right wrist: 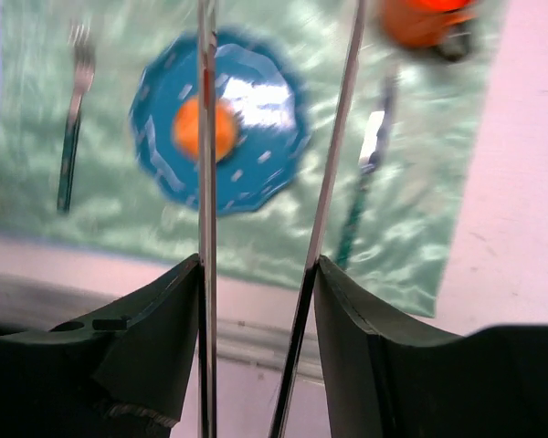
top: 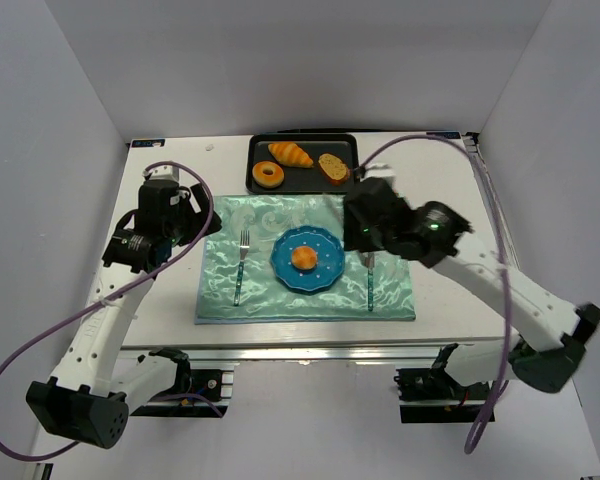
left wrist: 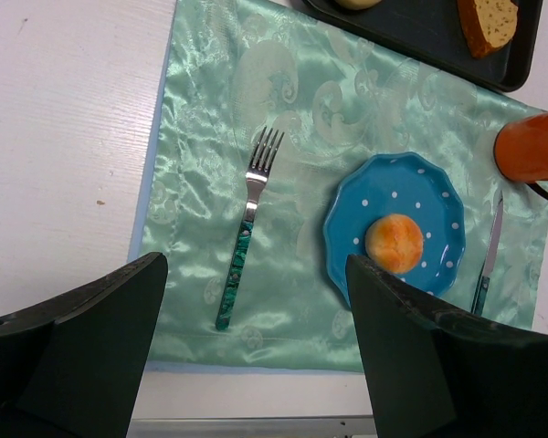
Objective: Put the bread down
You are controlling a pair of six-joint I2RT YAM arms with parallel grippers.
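Right end effector part-open, empty — bread resting on blue plate.

The placemat is glossy satin cloth; the fork shiny metal; the tray matt.

No writing, label, brand, number or sign can be read in any of the views. The only markings are patterns: white dots on the blue plate, ahead and to the right of the left fingers, and pale woven swirls on the green placemat beneath it.
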